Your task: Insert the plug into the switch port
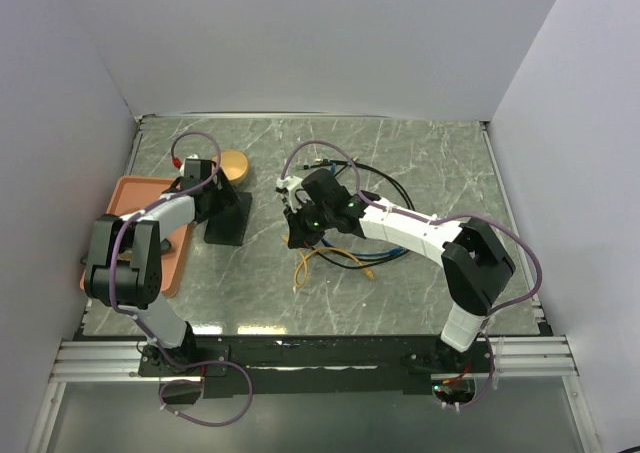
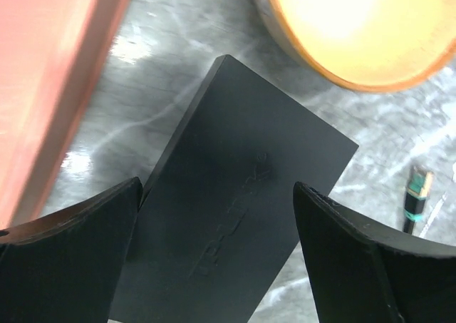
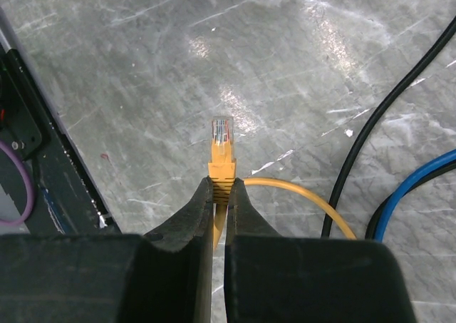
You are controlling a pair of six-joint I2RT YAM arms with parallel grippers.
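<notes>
Two parts being readied, well apart.
I am pinching the yellow plug (image 3: 221,134) in my right gripper (image 3: 220,185); my left gripper (image 2: 216,195) is standing wide open over the black switch (image 2: 242,152) beside the orange tray (image 2: 43,88).

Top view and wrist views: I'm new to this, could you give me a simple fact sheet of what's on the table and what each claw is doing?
Surface: grey marbled table
Left gripper: open, fingers either side of the flat matte-black rectangular switch
Right gripper: shut on the yellow cable's clear-tipped plug
Plug in port: not yet; plug and switch are apart
Nearby: orange plastic tray, round tan bowl, black cable, blue cable
</notes>
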